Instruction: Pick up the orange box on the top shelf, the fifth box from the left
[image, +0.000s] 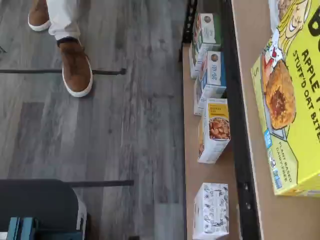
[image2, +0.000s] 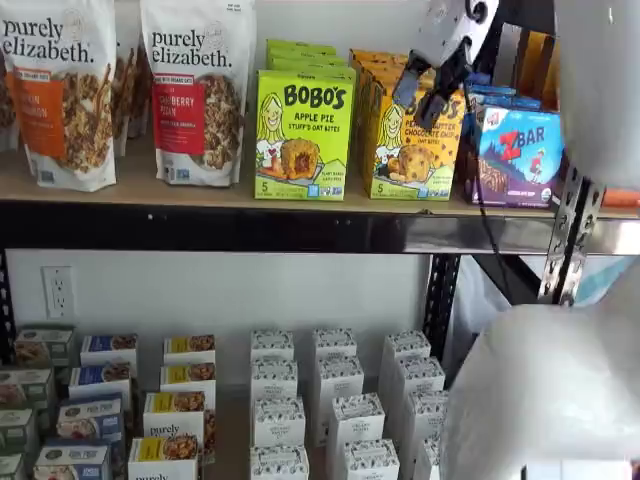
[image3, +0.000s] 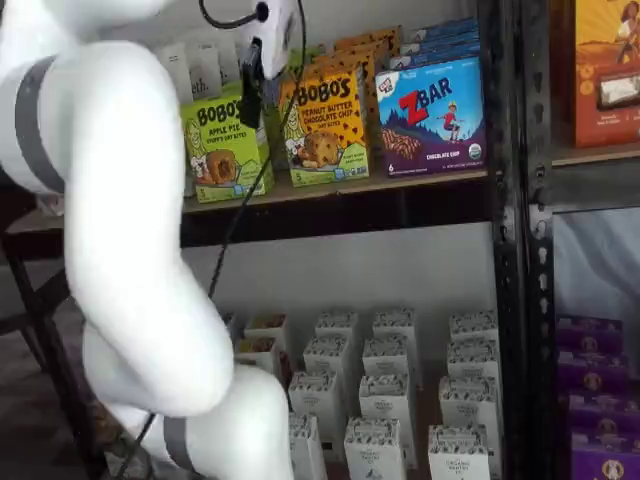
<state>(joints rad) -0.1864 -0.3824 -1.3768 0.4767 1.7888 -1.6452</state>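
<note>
the orange box (image2: 408, 150), a glossy rectangular carton, stands behind the tool (image2: 424, 97), black fingers apart.

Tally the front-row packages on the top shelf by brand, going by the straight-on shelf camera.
Purely Elizabeth bags: 2
Bobo's cartons: 2, Apple Pie carton and the orange box
ZBar box: 1
Total: 5
</note>
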